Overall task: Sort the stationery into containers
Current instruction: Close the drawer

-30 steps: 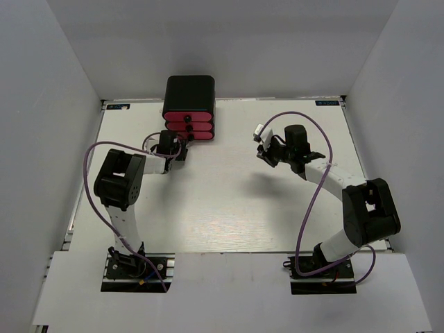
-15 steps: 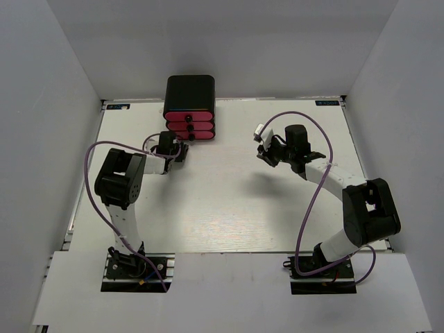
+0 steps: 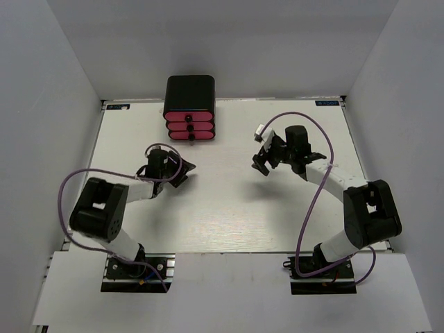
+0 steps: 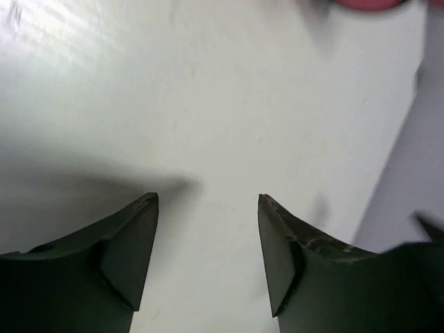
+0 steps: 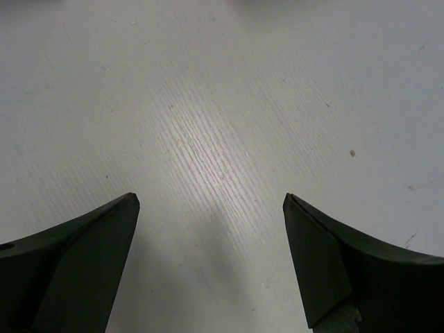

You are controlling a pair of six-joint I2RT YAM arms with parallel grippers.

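Cabinet [image 3: 189, 91] beyond left tool [image 3: 185, 172]

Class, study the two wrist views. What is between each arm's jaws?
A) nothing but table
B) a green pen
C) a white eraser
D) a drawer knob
A: in both wrist views the left jaws and the right jaws stand open, with only white table between them.

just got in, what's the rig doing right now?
Both arms hover over the table with nothing held. The left gripper is open, just in front of the black cabinet, whose three pink drawers look shut. The right gripper is open too, off to the cabinet's right. No stationery shows in any view, so the sorting looks done or nearly so.
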